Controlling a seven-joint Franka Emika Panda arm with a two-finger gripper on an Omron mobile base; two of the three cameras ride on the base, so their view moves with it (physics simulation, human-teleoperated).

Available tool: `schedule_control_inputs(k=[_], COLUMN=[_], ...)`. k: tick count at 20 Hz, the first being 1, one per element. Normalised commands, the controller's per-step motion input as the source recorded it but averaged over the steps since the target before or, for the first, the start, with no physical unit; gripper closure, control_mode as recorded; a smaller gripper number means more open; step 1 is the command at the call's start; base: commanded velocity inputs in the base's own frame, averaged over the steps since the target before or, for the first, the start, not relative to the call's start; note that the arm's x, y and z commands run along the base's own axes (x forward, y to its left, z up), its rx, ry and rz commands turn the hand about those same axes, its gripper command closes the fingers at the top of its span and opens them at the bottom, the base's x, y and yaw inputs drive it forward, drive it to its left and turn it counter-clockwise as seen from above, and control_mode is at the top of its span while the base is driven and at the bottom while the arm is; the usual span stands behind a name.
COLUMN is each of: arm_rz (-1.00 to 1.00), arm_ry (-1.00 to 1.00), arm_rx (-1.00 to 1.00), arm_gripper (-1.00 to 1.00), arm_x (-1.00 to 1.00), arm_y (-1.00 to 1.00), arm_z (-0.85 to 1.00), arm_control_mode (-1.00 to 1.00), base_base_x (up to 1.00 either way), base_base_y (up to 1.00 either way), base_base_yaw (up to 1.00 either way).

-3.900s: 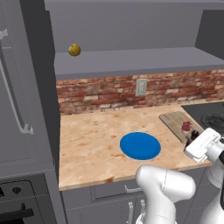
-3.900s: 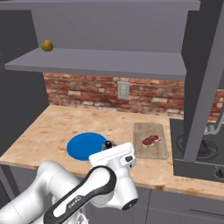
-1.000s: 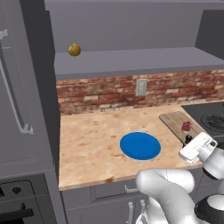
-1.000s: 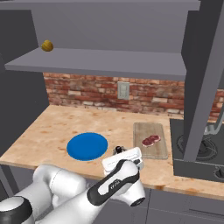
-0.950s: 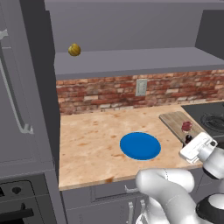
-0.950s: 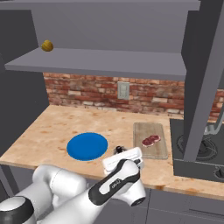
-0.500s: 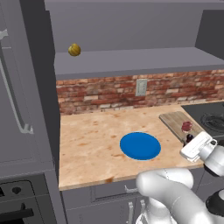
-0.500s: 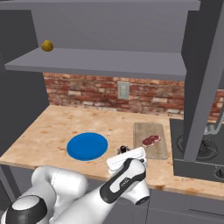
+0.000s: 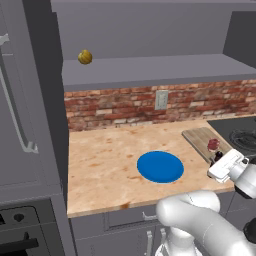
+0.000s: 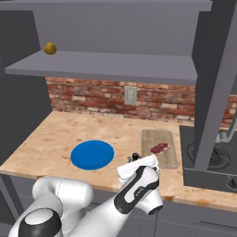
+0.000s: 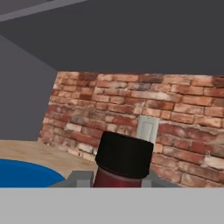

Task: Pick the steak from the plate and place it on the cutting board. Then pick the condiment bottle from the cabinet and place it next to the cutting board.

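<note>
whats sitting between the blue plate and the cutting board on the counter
The gripper, its jaws shut on the condiment bottle, stands between the plate and the cutting board in the right base view; around it the counter is bare.

The pincer [image 11: 124,181] hides the condiment bottle [image 11: 124,158] below its cap.

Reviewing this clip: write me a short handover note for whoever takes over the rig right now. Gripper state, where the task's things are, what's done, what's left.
Gripper: shut on the condiment bottle, held upright low over the counter's front edge, between the plate and the cutting board.
Steak: lying on the cutting board.
Plate: bare, on the counter left of the board.
Cabinet: its shelf holds a yellowish round fruit.
Done: steak moved to the board; bottle out of the cabinet.
Left: set the bottle down on the counter beside the board, open the fingers, pull back. Whether the bottle's base already touches the counter cannot be told.
</note>
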Motion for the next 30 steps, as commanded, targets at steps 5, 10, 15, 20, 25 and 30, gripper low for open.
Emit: schedule_control_inputs(k=[5,10,15,20,25,30], arm_rz=[0.00,0.00,0.00,0.00,0.00,0.00], arm_ry=[0.00,0.00,0.00,0.00,-0.04,-0.11], arm_rx=[0.00,0.00,0.00,0.00,-0.03,-0.06], arm_gripper=[1.00,1.00,1.00,1.00,1.00,1.00], arm_x=[0.20,0.18,0.09,0.00,-0.02,-0.10], arm_y=[-0.06,-0.04,-0.02,0.00,0.00,0.05], arm_z=[-0.26,-0.27,-0.24,-0.23,-0.21,-0.20], arm_control_mode=[-1.00,-1.00,-1.00,-1.00,-1.00,-1.00], base_base_x=[0.00,0.00,0.00,0.00,0.00,0.00], base_base_y=[0.00,0.00,0.00,0.00,0.00,0.00], base_base_yaw=[0.00,0.00,0.00,0.00,0.00,0.00])
